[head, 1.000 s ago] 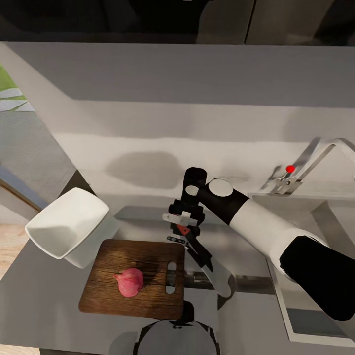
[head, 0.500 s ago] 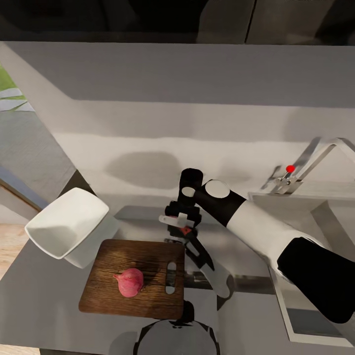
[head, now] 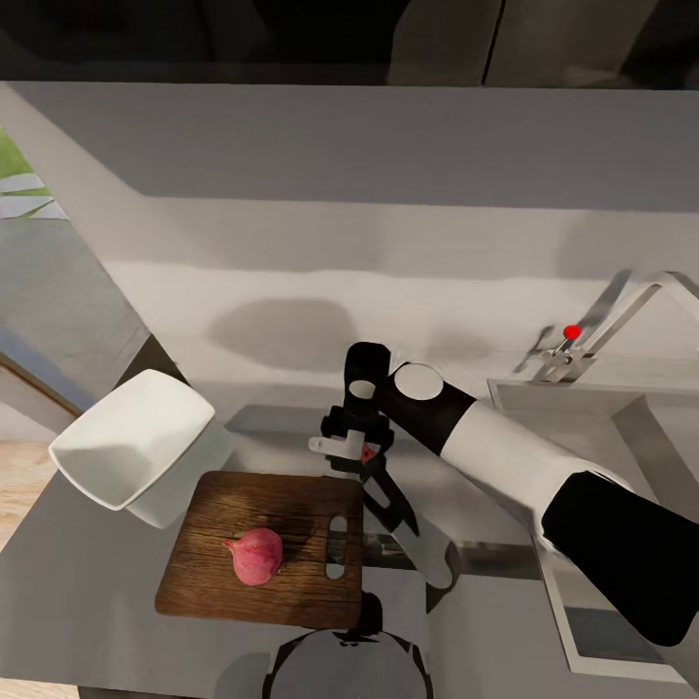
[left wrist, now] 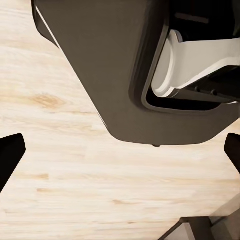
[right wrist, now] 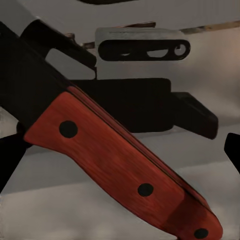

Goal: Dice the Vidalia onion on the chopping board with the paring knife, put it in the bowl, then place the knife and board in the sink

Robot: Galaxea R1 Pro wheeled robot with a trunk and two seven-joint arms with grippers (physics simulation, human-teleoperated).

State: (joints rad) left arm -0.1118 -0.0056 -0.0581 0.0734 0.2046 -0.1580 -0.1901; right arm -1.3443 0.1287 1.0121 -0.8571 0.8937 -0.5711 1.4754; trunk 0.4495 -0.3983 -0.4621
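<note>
Change since earlier: the right claw [head: 361, 454] was carried slightly toward the chopping board [head: 264, 549], and the paring knife [head: 388, 493] was not brought with it; the onion, board and bowl were left where they lay.
Right claw: it was seen open around the knife's red-brown handle, with the dark blade slanting down beside the board's right edge.
Left claw: its two dark fingertips [left wrist: 9, 155] were held wide apart with nothing between them, above the light wood floor [left wrist: 75, 165].
Vidalia onion [head: 255, 554]: it was found whole, resting on the board near its middle, just beside the slot hole.
Bowl [head: 131, 447]: it was seen at the board's far-left corner on the counter [head: 68, 602], with nothing visible inside it.
Sink [head: 592, 417]: only its left part and the tap were taken in, at the right.
Progress: the onion had been lifted from the sink; taking up the knife, dicing, filling the bowl and putting knife and board in the sink were judged still to be done.
Between views: the handle's dark rivets [right wrist: 68, 129] were shown by the right wrist view, while the blade's position relative to the onion could be read in the head view.
</note>
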